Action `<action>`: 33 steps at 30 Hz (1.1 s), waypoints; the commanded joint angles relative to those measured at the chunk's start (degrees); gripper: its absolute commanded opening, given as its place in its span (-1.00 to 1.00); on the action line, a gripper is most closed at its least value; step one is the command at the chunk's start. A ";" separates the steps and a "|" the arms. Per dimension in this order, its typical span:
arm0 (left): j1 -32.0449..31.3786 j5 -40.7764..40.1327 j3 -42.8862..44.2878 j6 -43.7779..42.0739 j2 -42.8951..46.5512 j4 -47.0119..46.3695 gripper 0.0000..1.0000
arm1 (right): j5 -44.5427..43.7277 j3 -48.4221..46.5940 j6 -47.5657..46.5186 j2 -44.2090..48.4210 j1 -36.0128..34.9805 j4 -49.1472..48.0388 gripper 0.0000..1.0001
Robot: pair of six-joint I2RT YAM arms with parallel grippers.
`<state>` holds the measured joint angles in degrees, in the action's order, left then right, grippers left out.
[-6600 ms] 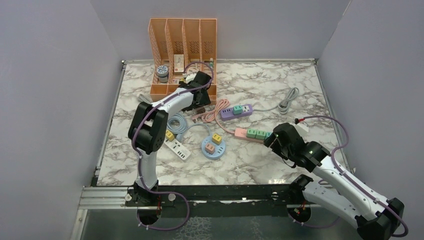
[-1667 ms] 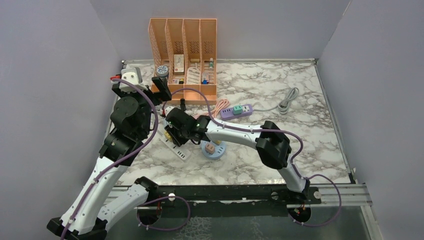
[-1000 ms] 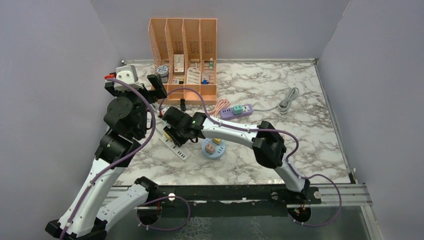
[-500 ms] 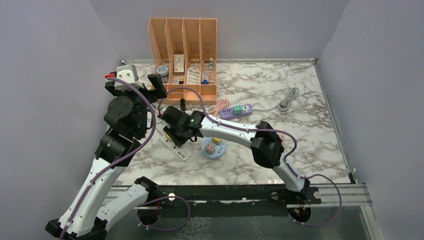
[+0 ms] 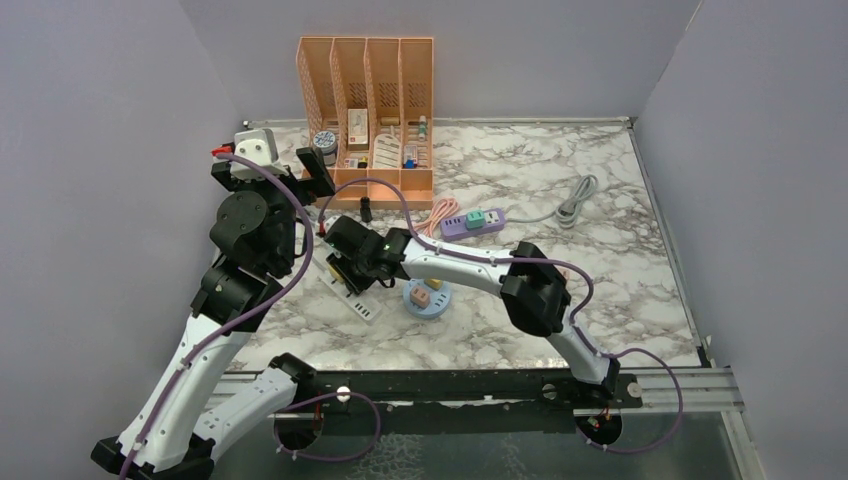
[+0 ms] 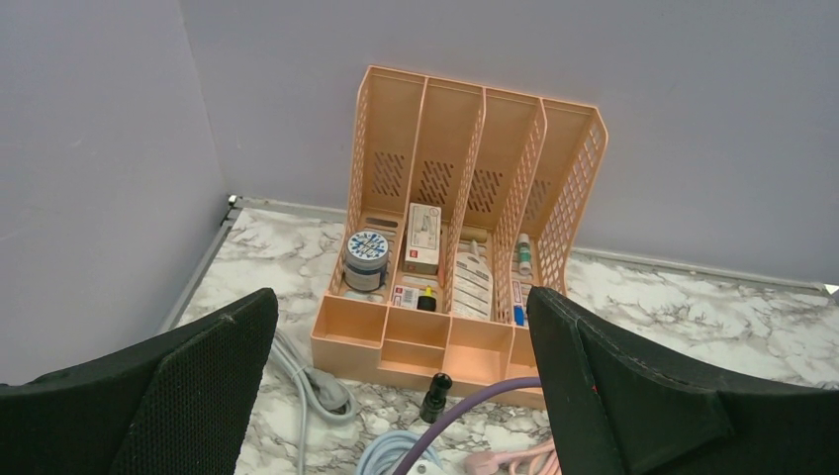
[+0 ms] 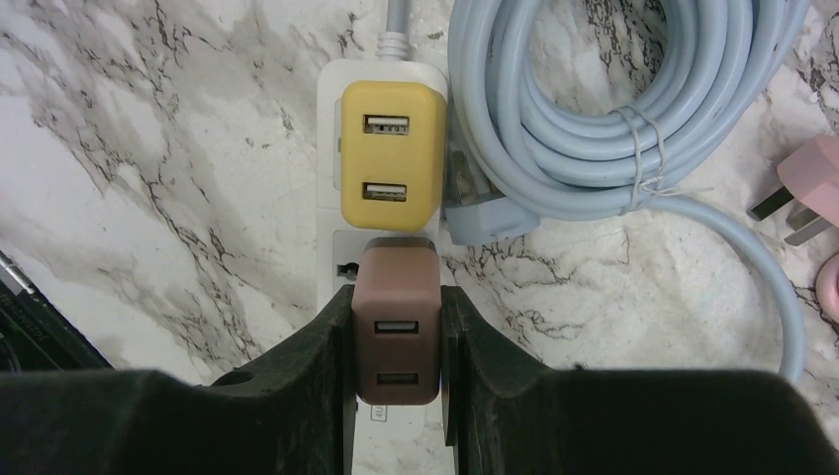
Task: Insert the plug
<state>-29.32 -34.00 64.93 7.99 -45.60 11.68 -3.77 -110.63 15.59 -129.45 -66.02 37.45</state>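
Note:
My right gripper (image 7: 396, 319) is shut on a brown two-port USB plug (image 7: 397, 317) and holds it against the white power strip (image 7: 332, 119), just below a yellow adapter (image 7: 388, 168) that sits in the strip. Whether its pins are seated is hidden. In the top view the right gripper (image 5: 347, 268) reaches over the strip (image 5: 358, 300) at centre left. My left gripper (image 5: 312, 172) is raised at the back left, open and empty; in the left wrist view it (image 6: 404, 307) frames the orange organizer (image 6: 465, 228).
A coiled light-blue cable (image 7: 574, 119) lies right of the strip, with a pink plug (image 7: 806, 183) beyond. A round blue socket hub (image 5: 427, 293), a purple power strip (image 5: 472, 221), a grey cable (image 5: 572, 205) and the organizer (image 5: 367, 110) stand on the marble table.
Over the last second my right gripper has stayed on the brown plug over the white strip, shifting only slightly. The left arm has barely moved.

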 commanded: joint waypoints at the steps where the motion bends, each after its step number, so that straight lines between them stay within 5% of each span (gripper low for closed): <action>1: 0.14 -1.05 1.10 -0.81 0.20 -0.85 0.98 | -1.38 5.30 1.08 0.72 -0.55 -4.33 -0.98; 18: 0.14 -1.77 1.89 -2.19 -0.42 -1.48 0.98 | -8.86 -3.32 -1.97 -14.04 -0.85 15.60 -0.98; 29: 0.14 -1.69 3.47 -1.65 -2.05 -1.10 0.99 | -10.08 -0.42 0.00 -16.17 -1.37 14.77 -0.98; 33: 0.14 -1.97 4.66 -0.80 -2.72 0.39 0.99 | -7.26 -4.40 1.85 -13.30 -1.33 15.37 -0.72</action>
<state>-29.32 -34.17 67.07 6.70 -48.03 11.68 -12.93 -117.58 15.38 -134.93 -68.18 42.83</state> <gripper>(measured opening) 0.992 0.293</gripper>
